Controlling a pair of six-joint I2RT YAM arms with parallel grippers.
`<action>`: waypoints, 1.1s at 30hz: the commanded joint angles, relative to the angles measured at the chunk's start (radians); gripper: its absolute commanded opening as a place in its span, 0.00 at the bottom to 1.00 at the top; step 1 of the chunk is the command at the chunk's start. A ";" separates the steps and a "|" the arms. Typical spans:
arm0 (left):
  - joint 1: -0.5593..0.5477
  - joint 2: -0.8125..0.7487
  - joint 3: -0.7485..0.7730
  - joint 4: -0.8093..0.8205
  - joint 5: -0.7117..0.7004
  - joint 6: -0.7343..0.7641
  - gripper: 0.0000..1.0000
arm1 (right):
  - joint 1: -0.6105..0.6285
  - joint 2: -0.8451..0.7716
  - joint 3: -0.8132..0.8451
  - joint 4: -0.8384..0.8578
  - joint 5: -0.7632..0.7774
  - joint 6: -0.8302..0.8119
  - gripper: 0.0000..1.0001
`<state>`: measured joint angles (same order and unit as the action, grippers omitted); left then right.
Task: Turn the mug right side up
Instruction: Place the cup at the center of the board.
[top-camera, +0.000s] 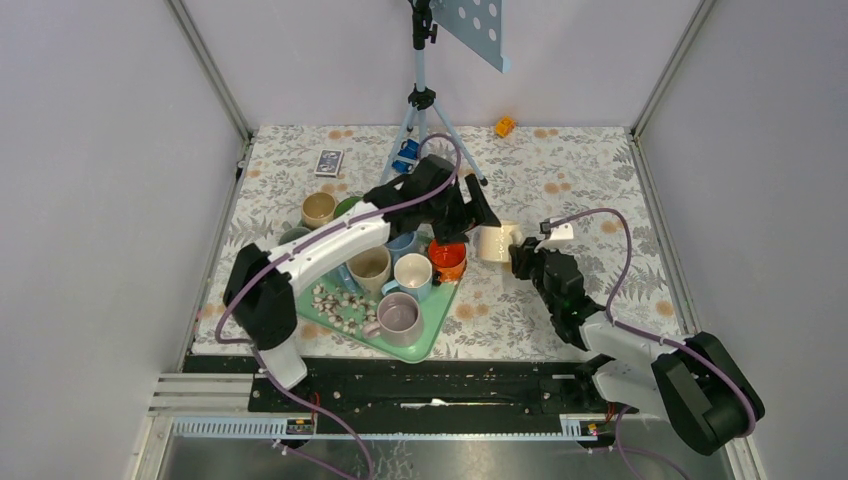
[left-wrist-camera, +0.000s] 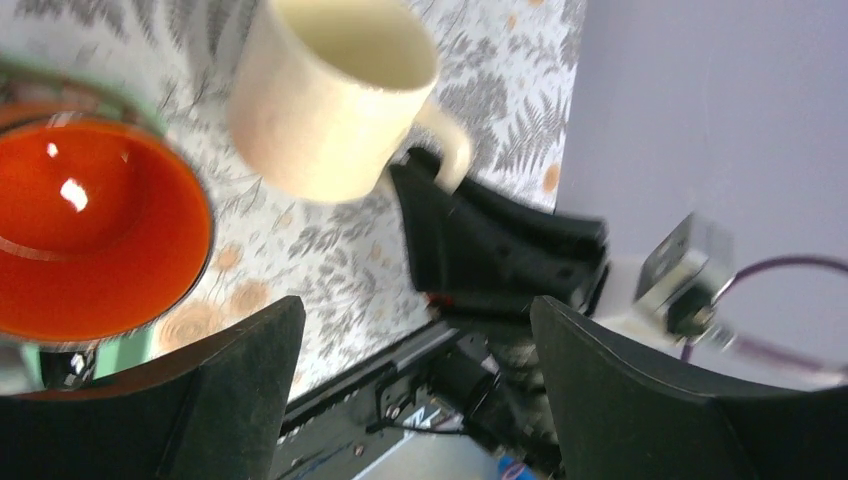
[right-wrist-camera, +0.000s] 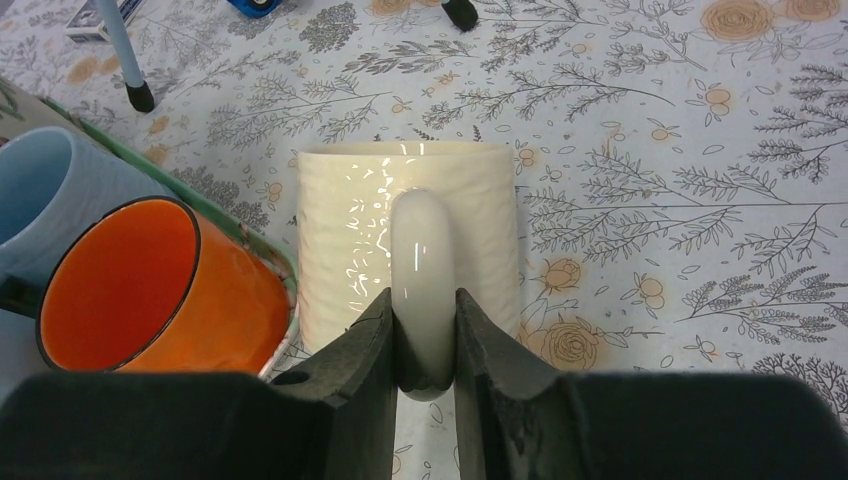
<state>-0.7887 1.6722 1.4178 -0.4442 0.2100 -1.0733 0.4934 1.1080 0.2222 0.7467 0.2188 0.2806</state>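
Mug: the glossy cream ceramic mug (top-camera: 494, 242) was just right of the green plastic tray (top-camera: 425, 345), over the fern-and-flower printed tablecloth (top-camera: 570, 190), between the two grippers.
Mug attitude: the right wrist view showed its wall straight up and down, with the handle (right-wrist-camera: 422, 250) facing the camera. The left wrist view looked into its open mouth. Whether its base touched the cloth could not be told.
Right gripper: the right gripper (right-wrist-camera: 425, 310) pinched the mug's handle, one black finger pressed against each side of the loop.
Left gripper: the left gripper (left-wrist-camera: 415, 305) hung on the far side of the mug with its fingers spread wide, holding nothing and touching neither the mug nor the tray.
Tray corner: an orange enamel mug (right-wrist-camera: 130, 285) leaned at the tray's right corner, just beside the cream mug but apart from it. A light blue mug (right-wrist-camera: 40, 190) stood behind it.
Rest of tray: several more mugs in tan, white and pink, plus a scatter of small pale blossoms printed on the tray.
Far side: a light blue tripod (top-camera: 420, 100) stood on the cloth behind the left arm.
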 joint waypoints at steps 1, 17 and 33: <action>-0.003 0.111 0.230 -0.092 -0.084 0.046 0.87 | 0.042 0.003 0.007 0.034 0.083 -0.069 0.00; 0.040 0.326 0.485 -0.300 -0.058 0.203 0.69 | 0.068 0.031 0.017 0.056 0.119 -0.071 0.13; 0.039 0.307 0.453 -0.248 -0.003 0.222 0.75 | 0.067 0.070 0.035 -0.021 0.092 0.007 0.42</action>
<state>-0.7486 2.0216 1.8565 -0.7349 0.1867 -0.8738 0.5556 1.1622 0.2249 0.7345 0.2886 0.2661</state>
